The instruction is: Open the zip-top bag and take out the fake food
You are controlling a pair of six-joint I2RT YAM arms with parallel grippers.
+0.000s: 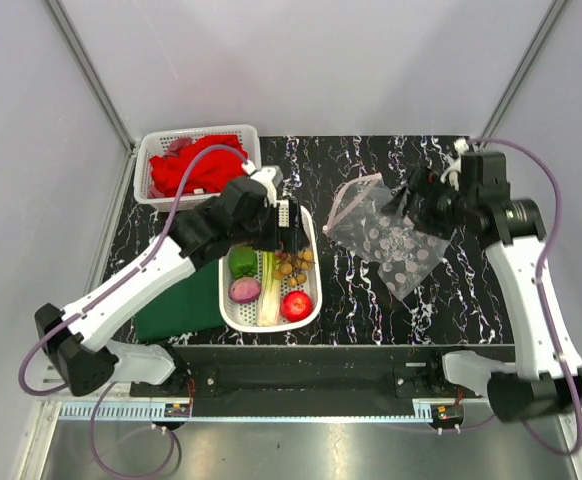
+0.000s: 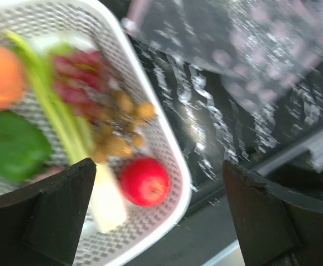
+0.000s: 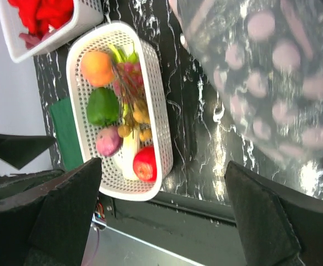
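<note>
Because all the fake food (image 1: 271,285) already lies in the white basket (image 1: 317,270) mid-frame, you see the zip-top bag (image 1: 389,240) flat on the surface (image 1: 471,300) right of it, seemingly empty. Left fingers (image 2: 45,216) and right fingers (image 3: 56,216) both stand wide, holding nothing. Only the wrist views show the peach (image 3: 96,67) that the left arm (image 1: 161,270) hides from above.

1. The zip-top bag (image 1: 389,238) lies flat on the table (image 1: 471,300), right of centre in the top view.
2. Left of it, near centre, a basket (image 1: 317,288) holds the fake food (image 1: 296,305).
3. A second basket (image 1: 199,132), holding cloth (image 1: 196,168), sits upper left, behind the first.
4. A mat (image 1: 176,310) lies just left of the food basket.
</note>
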